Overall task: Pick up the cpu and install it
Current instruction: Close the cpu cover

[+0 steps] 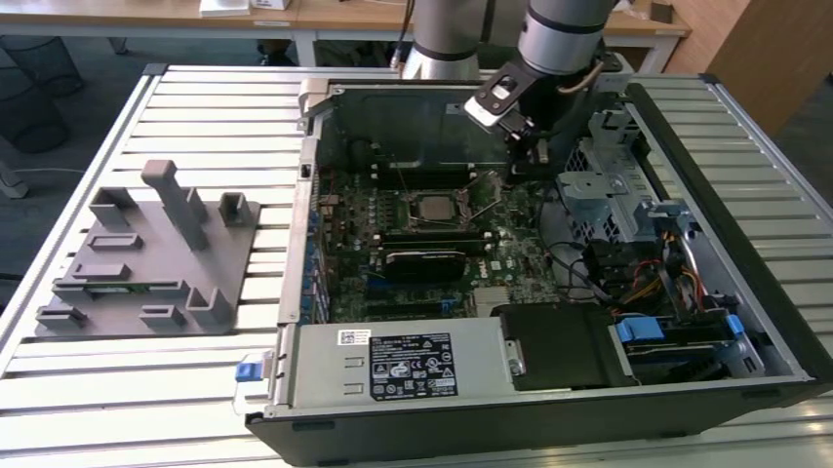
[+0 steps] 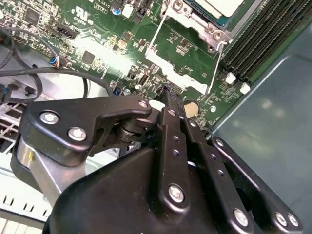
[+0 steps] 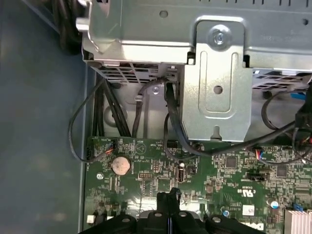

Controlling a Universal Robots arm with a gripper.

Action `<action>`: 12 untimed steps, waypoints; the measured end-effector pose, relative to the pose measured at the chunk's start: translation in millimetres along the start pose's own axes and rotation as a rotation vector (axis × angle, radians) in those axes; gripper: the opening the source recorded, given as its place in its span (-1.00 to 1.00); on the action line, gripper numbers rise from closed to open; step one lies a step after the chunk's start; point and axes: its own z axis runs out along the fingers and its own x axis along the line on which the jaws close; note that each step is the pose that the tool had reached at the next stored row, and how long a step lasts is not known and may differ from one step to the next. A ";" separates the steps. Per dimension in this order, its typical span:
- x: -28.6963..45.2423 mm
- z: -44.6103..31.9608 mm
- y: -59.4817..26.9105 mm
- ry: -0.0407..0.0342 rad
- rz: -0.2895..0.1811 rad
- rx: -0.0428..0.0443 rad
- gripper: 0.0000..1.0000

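Cpu (image 1: 430,207) lay flat, seated mid-motherboard (image 1: 514,255). Pincer (image 1: 524,166) hung near it, toward exterior view's right, jaws together, nothing clamped, tips low over bare board.

The motherboard (image 2: 97,29) was glossy green laminate that threw back glare. At its centre the cpu (image 1: 430,207) showed a dull silvery metal top inside a bright steel frame (image 2: 191,18). Beside the motherboard, the drive cage (image 3: 219,87) was bare, smooth sheet metal with a satin sheen. Over the motherboard, the gripper (image 2: 168,93) had matt black fingers (image 2: 171,113) with shiny screw heads (image 2: 176,193). Away from the motherboard, the fixture (image 1: 143,263) looked like matt grey plastic, on a bench (image 1: 170,409) of pale ribbed metal.
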 end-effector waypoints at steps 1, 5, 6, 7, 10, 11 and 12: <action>0.0 1.9 0.0 0.0000 0.000 0.0000 -0.79; 0.0 6.9 -0.3 0.0013 -0.001 0.0000 -0.79; 0.0 7.3 -1.1 0.0021 -0.001 0.0000 -0.79; 0.1 7.5 -2.5 0.0025 -0.001 -0.0001 -0.79; 0.5 8.0 -14.3 0.0030 -0.001 -0.0001 -0.79; 0.6 8.0 -17.1 0.0030 -0.001 -0.0002 -0.79; 0.7 8.0 -19.7 0.0031 -0.001 -0.0001 -0.79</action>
